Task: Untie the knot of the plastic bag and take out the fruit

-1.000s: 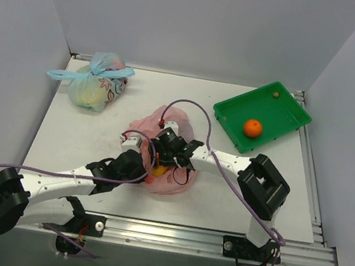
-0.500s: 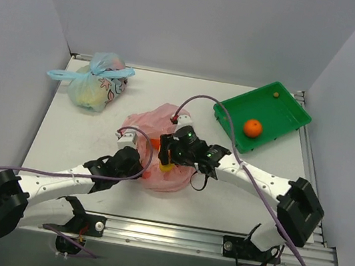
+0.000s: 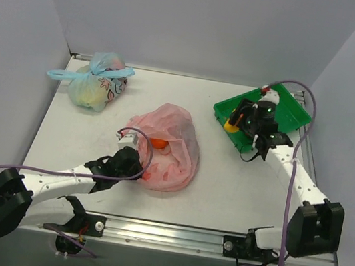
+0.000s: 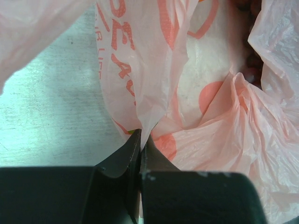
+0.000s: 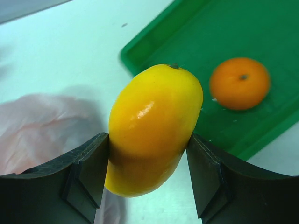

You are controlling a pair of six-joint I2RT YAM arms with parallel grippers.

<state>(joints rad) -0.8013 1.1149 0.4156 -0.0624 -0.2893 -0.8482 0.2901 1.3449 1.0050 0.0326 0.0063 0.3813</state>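
only r wrist: orange [image 5: 239,83] beyond mango [image 5: 154,128]

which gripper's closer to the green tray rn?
Right. The right gripper, holding the mango, is at the tray's left corner; the left gripper is pinching the bag mid-table, well away from the tray.

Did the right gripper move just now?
Yes. The right gripper swung away from the bag, rightward and back to the tray's near-left edge, holding the mango.
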